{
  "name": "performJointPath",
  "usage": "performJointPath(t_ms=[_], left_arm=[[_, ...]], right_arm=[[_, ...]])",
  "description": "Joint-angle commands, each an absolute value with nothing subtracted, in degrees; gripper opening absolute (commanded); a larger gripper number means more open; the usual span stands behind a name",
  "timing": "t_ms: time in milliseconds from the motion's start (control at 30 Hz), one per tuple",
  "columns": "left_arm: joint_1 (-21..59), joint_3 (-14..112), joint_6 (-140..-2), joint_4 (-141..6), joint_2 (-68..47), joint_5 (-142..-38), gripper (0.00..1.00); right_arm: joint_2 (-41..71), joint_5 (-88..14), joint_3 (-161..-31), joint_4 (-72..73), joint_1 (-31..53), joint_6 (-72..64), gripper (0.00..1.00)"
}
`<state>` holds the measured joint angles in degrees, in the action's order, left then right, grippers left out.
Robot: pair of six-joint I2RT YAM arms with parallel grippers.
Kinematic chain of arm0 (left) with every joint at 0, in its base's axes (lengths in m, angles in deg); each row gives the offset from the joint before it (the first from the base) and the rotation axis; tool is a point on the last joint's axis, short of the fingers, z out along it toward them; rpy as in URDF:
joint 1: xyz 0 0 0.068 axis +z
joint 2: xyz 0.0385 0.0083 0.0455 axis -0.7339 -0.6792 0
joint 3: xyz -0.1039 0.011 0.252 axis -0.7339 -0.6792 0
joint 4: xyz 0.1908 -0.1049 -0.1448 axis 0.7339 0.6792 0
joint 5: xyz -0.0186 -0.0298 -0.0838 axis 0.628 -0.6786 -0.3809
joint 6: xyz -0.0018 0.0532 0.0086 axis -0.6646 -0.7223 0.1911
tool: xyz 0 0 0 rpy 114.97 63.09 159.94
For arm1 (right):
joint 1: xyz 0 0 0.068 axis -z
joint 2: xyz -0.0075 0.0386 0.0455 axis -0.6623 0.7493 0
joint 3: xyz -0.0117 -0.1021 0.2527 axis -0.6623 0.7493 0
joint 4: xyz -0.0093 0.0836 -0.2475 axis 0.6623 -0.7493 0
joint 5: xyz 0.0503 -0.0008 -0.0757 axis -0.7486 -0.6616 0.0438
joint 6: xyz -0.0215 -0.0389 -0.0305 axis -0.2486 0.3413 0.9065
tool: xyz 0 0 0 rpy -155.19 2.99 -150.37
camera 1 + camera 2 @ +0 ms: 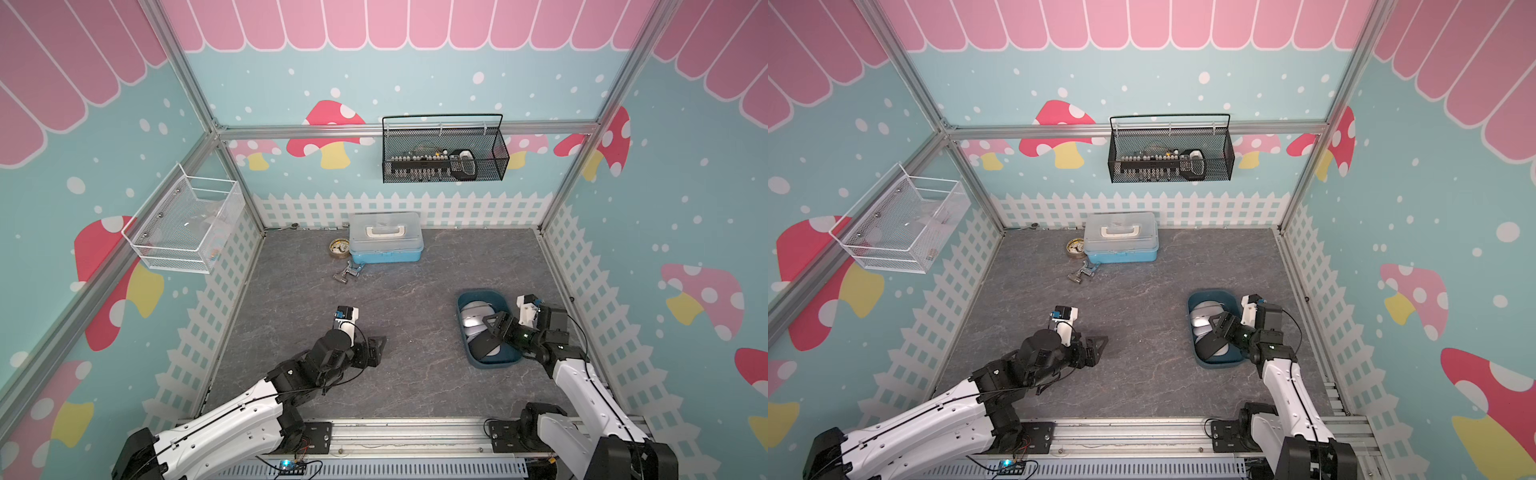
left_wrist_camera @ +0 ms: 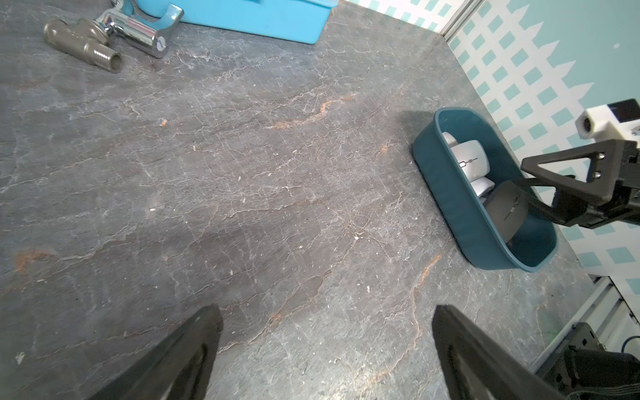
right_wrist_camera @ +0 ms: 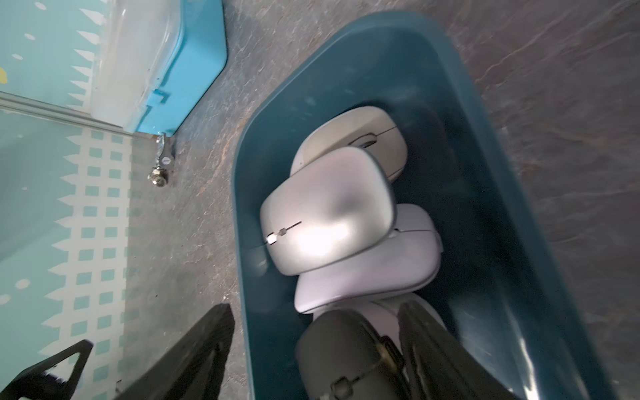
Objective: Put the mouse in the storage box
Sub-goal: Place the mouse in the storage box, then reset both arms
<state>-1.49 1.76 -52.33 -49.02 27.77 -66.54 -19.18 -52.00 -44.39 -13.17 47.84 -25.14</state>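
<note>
- seeing my right gripper [image 3: 315, 310] spread wide at the storage box [image 3: 478, 156], black mouse [image 3: 343, 353] inside it.
- left gripper [image 2: 325, 311] wide, well apart from that box.

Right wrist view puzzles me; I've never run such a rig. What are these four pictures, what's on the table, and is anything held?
It is a two-armed robot at a grey table. Both top views look down on the whole scene; each wrist view looks out past one hand. The left hand is open and empty. The right hand is over the box, fingers apart around a black mouse lying inside with pale mice, so nothing looks held. Farther back lie a blue case and a metal tap.
</note>
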Motion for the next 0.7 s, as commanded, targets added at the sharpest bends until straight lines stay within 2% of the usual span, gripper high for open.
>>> performJointPath(t_ms=[0, 167, 300, 467, 600, 667], left_arm=[[-0.9, 2.3, -49.2, -47.6, 26.6, -63.2, 0.99], [1.5, 3.8, -48.0, -44.3, 24.7, -55.1, 0.99], [9.6, 3.8, -51.2, -45.8, 26.2, -49.4, 0.99], [24.6, -1.2, -64.1, -62.1, 30.7, -49.8, 0.99], [28.4, -7.4, -74.9, -76.7, 31.0, -48.4, 0.99], [28.8, -11.0, -81.3, -85.1, 29.2, -47.7, 0.99]], right_arm=[[-19.7, -42.8, -48.1, -14.7, 47.9, -24.4, 0.83], [-18.0, -36.2, -55.3, -14.6, 47.8, -24.6, 0.83], [-16.0, -31.4, -57.0, -8.5, 46.4, -26.0, 0.83], [-9.3, -19.7, -57.5, 1.3, 43.7, -20.9, 0.89], [-6.6, -9.2, -51.6, 12.2, 43.1, -14.1, 0.97], [-6.7, -3.9, -46.7, 19.4, 42.8, -9.5, 0.99]])
